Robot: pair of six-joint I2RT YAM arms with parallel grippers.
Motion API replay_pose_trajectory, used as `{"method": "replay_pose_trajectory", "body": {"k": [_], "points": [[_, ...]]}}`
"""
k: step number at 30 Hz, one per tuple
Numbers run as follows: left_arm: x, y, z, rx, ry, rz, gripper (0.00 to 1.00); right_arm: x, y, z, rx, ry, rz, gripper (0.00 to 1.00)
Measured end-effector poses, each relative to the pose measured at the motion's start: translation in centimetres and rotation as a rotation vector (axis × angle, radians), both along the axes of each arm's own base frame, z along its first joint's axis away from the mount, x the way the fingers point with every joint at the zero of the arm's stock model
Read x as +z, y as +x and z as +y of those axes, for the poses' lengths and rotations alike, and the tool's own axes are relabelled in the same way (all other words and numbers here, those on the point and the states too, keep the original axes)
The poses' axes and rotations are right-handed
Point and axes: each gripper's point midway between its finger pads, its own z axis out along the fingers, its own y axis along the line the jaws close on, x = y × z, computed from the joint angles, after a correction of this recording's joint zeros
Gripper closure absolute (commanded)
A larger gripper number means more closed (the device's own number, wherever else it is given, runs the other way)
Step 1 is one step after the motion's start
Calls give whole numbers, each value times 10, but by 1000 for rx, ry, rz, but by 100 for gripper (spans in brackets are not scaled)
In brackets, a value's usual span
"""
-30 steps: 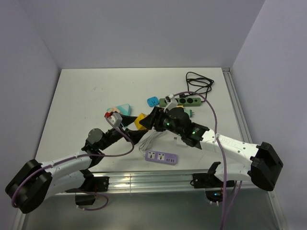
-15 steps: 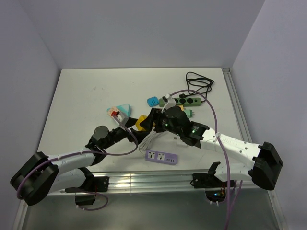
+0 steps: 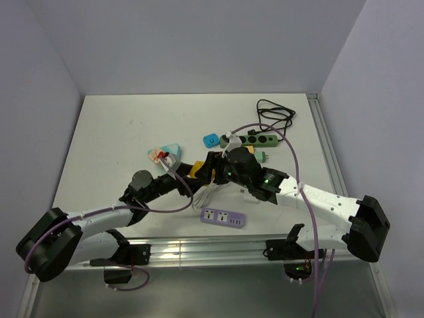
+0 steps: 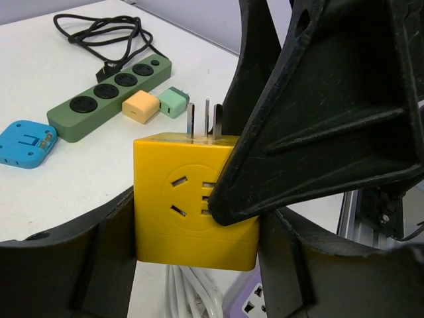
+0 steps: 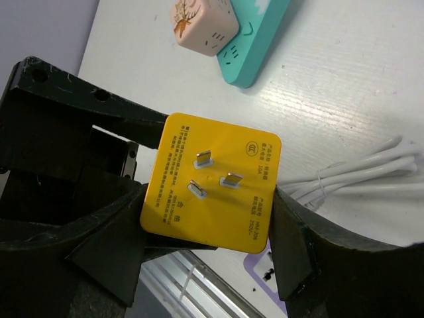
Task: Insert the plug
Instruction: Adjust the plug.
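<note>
A yellow cube plug adapter (image 3: 196, 171) is held above the table between both grippers. In the left wrist view, the adapter (image 4: 179, 199) sits between my left gripper's (image 4: 195, 225) fingers, prongs pointing away, with a right finger crossing its socket face. In the right wrist view, the adapter (image 5: 212, 179) shows three prongs toward the camera, clamped between my right gripper's (image 5: 209, 199) fingers. A purple power strip (image 3: 223, 217) lies on the table below and in front, with a corner showing in the left wrist view (image 4: 255, 306).
A bundled white cable (image 3: 207, 193) lies under the grippers. A green power strip (image 3: 258, 140) with a black cord (image 3: 275, 112) is at the back right. A blue adapter (image 3: 211, 140) and a teal strip (image 3: 167, 152) carrying a pink cube (image 5: 202, 20) lie nearby.
My left gripper closed on the yellow adapter. My right gripper kept holding the adapter, barely moving.
</note>
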Motion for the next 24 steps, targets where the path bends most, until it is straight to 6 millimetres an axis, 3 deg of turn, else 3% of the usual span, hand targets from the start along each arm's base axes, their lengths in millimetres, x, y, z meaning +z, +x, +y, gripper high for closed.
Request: {"method": "replay_pose_trajectory", "body": {"k": [1,3,7,10,17,24], "points": [[-1,0,-1,-5,2,1,90,-1,0,-1,1,-5,1,39],[-2,-1,-1,-10,4,3,99,-2,0,-2,-1,-12,2,32],[2,-2,-3,-21,-9,-10,100,4,-2,-5,-7,-4,-22,15],[1,-4,-3,-28,-9,-6,100,20,-6,-12,-18,32,-66,2],[-3,-3,0,-1,-14,47,100,69,-4,-27,-68,160,-204,2],[5,-4,14,61,-88,135,100,62,-19,-50,-75,257,-284,2]]}}
